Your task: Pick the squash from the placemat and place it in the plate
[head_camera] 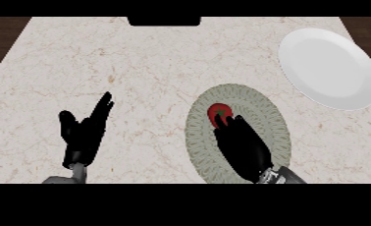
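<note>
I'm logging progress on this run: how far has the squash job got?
Done: the right hand has reached the placemat, with its fingers at the red squash. In hand: the grasp; whether the fingers have closed on it cannot be told. Left: lifting the squash, which lies on the placemat, and carrying it to the white plate, which holds nothing. The left hand rests open at lower left.

You are looking steeply down on a pale beige marbled counter [145, 72] with fine brown veining under even light, a dark wood strip [11, 31] showing past its far corners, and a black block [164, 21] sitting at the middle of its far edge.
</note>
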You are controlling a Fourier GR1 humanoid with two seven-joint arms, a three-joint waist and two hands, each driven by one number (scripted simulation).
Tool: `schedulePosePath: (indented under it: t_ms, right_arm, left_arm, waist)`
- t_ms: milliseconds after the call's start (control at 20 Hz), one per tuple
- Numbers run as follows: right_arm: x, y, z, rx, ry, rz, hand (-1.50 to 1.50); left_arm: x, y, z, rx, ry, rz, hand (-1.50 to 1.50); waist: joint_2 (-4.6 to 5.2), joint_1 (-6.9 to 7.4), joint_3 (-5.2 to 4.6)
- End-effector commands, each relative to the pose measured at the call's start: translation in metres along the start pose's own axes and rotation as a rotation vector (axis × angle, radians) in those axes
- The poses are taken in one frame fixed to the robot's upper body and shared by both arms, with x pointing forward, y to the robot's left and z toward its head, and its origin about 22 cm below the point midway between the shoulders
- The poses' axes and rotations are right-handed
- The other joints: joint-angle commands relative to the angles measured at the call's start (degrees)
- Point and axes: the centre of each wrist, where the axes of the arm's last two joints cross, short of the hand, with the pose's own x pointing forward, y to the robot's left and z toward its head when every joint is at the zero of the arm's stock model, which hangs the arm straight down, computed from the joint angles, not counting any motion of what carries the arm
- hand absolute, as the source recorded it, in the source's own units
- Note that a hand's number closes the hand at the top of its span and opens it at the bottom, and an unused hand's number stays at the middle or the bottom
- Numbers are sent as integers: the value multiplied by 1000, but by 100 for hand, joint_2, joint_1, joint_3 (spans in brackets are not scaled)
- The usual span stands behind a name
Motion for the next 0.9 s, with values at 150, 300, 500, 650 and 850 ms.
schedulePosePath:
  t_ms: [150, 300, 500, 650, 850]
  right_arm:
    - [-1, -25, 6, -275, -134, -81, 150]
    - [10, -15, 12, -313, 111, -449, 150]
    - [10, -25, 26, -453, 353, -812, 150]
    - [5, -24, 36, -599, 458, -844, 150]
    - [-12, -36, 42, -729, 569, -950, 150]
  left_arm:
    - [-7, -11, 0, -28, 28, -1, 0]
    - [-14, -4, 6, -4, 45, 17, 0]
    - [-8, 7, 8, 27, 25, 19, 0]
    - [-14, 8, 12, -1, 44, 5, 0]
    - [-7, 10, 5, -5, 40, 23, 0]
  waist:
    - [65, -13, -20]
    - [70, -126, -11]
    - [41, -250, -4]
    - [44, -139, -16]
    - [62, -84, -22]
